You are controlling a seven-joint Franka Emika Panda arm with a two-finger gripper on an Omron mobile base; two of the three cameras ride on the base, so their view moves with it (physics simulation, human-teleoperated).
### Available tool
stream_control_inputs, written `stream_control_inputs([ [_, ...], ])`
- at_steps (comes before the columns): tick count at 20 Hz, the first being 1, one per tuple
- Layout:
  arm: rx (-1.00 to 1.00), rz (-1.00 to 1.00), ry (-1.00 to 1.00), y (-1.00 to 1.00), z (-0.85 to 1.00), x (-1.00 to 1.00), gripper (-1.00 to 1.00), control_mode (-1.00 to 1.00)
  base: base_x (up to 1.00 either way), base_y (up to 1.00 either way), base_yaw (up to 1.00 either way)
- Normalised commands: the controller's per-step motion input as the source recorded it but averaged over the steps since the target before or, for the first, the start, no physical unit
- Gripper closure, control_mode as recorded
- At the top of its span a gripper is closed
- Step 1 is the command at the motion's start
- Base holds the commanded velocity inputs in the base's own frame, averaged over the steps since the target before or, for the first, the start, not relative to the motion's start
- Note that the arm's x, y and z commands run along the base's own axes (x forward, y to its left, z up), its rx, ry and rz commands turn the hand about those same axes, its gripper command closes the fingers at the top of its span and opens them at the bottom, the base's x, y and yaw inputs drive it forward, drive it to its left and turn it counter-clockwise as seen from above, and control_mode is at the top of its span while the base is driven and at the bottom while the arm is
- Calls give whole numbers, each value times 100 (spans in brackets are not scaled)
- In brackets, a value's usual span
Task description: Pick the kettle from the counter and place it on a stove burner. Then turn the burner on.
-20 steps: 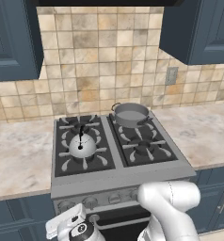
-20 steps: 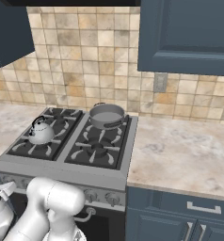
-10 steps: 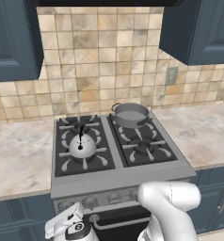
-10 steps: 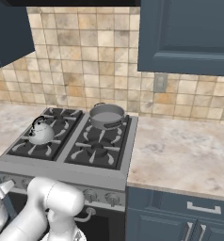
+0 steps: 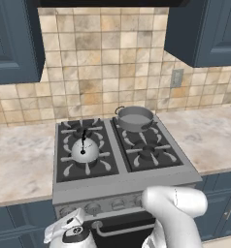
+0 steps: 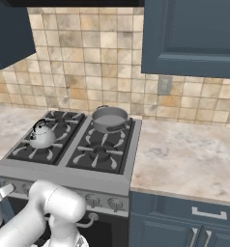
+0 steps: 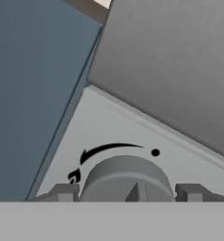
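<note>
Left base view: kettle (image 5: 84, 150) sitting upright on stove burner (image 5: 86, 157), front-left of stove (image 5: 122, 179). Grey pot (image 5: 135, 118) resting on far-right burner. Beige counter (image 5: 18, 162) flanking stove on both sides. White arm reaching down in front of stove panel, hand low by knob row.

Right base view: kettle (image 6: 41, 137) sitting on front-left burner, pot (image 6: 109, 119) further back and right.

Hand view: fingers (image 7: 127, 192) standing open, straddling grey stove knob (image 7: 126, 179) without gripping it; tips near its sides, contact unclear.
</note>
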Motion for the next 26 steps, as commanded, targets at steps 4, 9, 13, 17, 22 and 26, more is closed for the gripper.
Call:
stream_control_inputs([
  [4, -30, 53, 35, 0, -91, 0, 100, -100, 0, 0, 0],
  [9, -29, 59, 30, 0, -91, 0, 100, -100, 0, 0, 0],
  [13, -26, 69, 19, 0, -79, 0, 100, -100, 0, 0, 0],
  [17, -24, 82, 12, 0, -76, -11, 100, -100, 0, 0, 0],
  [22, -15, 62, 14, 7, -41, -11, 100, -100, 0, 0, 0],
  [26, 0, 0, 0, 0, 0, 0, 100, -100, 0, 0, 0],
])
